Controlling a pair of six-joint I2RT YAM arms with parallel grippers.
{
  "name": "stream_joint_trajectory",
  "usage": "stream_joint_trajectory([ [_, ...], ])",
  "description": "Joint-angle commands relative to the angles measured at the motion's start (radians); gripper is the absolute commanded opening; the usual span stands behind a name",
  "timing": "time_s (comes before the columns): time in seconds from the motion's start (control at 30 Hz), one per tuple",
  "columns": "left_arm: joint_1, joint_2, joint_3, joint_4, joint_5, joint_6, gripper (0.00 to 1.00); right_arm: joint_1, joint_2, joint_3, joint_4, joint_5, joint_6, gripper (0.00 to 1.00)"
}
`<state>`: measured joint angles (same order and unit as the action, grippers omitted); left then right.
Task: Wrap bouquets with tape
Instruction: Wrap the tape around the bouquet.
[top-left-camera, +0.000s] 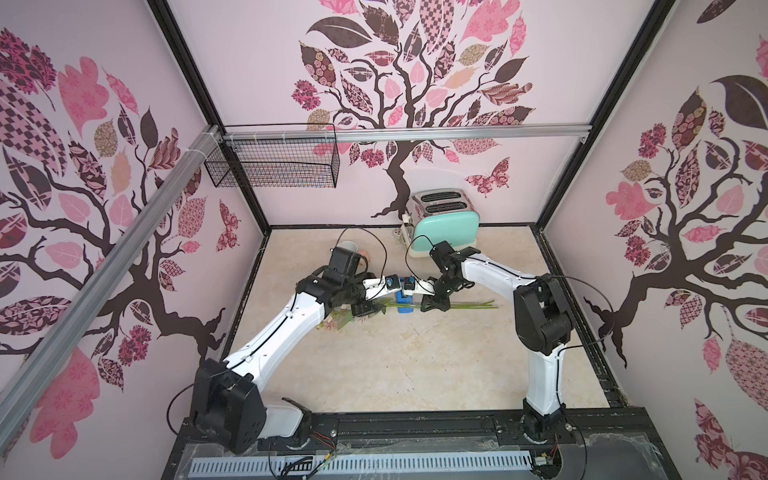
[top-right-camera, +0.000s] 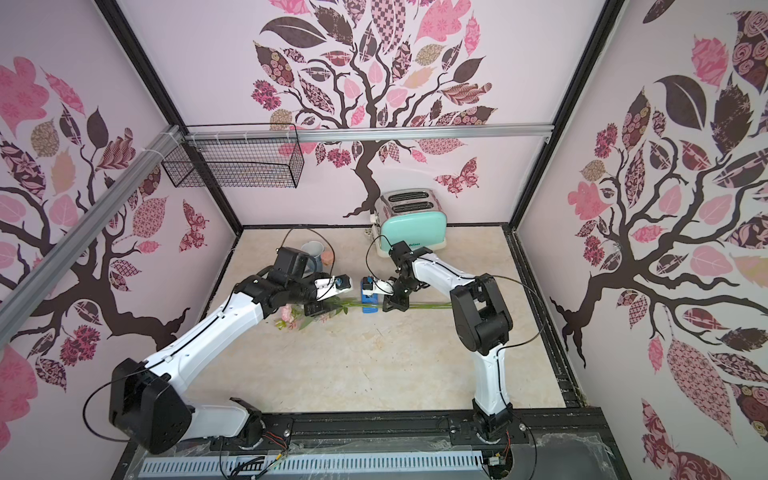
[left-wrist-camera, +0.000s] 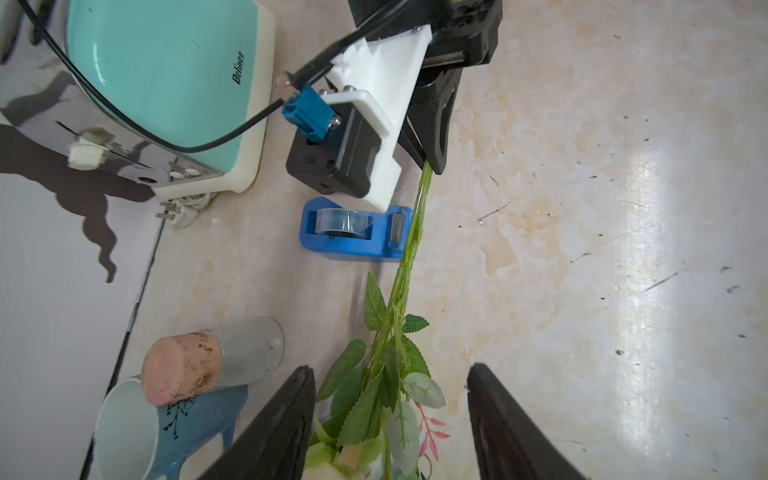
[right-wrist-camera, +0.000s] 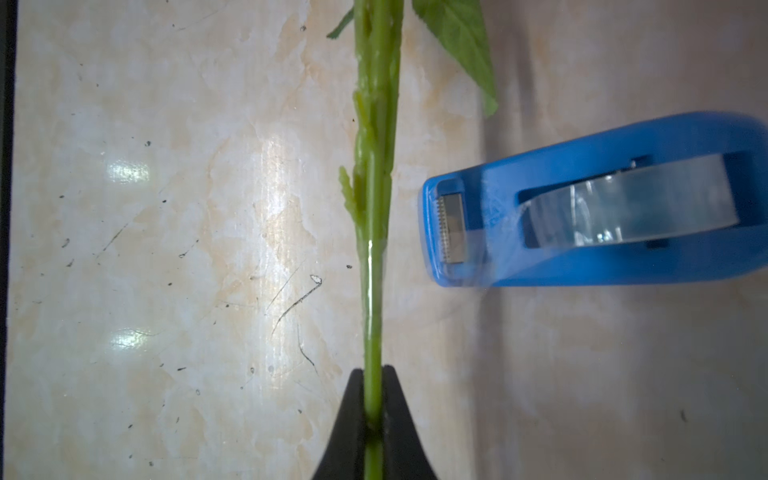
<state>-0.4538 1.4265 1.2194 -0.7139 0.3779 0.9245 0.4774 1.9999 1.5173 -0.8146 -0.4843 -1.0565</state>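
Wrapping is judged to be near its end for this bunch. The bouquet (left-wrist-camera: 392, 316) is laid flat across the marble-patterned table (left-wrist-camera: 582, 208), with the blooms toward the left arm and the bare stems (right-wrist-camera: 376, 166) toward the right. The left gripper (left-wrist-camera: 390, 368) is held with its jaws wide apart, one on each side of the leaves, and nothing is gripped. The right gripper (right-wrist-camera: 373, 382) is clamped tight on the stems. The blue tape dispenser (right-wrist-camera: 582, 274) is set just beside the stems, its toothed cutter turned toward them. A glossy clear band is seen round the stems between the cutter and the right jaws, and it is taken to be tape already applied. Whether a strand joins it to the roll cannot be told. The next move is judged to call for the band to be pressed down, or a strand torn at the cutter.

Farther back, a mint toaster (left-wrist-camera: 166, 75) is placed by the wall. Near the left arm, a blue mug (left-wrist-camera: 199, 419) and a glass tumbler (left-wrist-camera: 253, 349) are grouped close together. Only the dispenser and the stems are found between the grippers. Only the dispenser, so near the stems, could be knocked.
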Motion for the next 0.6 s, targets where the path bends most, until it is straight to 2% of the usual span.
stream_joint_trajectory([
  [0.0,0.001,0.13,0.176,-0.191,0.103,-0.015,0.6,0.004,-0.085,-0.031,0.092,0.011,-0.03,0.0],
  [0.07,-0.003,0.219,0.26,-0.241,0.088,-0.037,0.6,0.006,-0.094,-0.044,0.118,0.022,-0.027,0.0],
  [0.17,-0.02,0.345,0.387,-0.344,0.0,-0.058,0.58,0.011,-0.105,-0.073,0.155,0.039,-0.038,0.0],
  [0.37,-0.028,0.435,0.457,-0.357,-0.092,-0.077,0.58,0.028,-0.112,-0.118,0.225,0.087,-0.069,0.0],
  [0.57,-0.029,0.552,0.552,-0.418,-0.12,-0.093,0.58,0.06,-0.117,-0.155,0.296,0.126,-0.093,0.0],
])
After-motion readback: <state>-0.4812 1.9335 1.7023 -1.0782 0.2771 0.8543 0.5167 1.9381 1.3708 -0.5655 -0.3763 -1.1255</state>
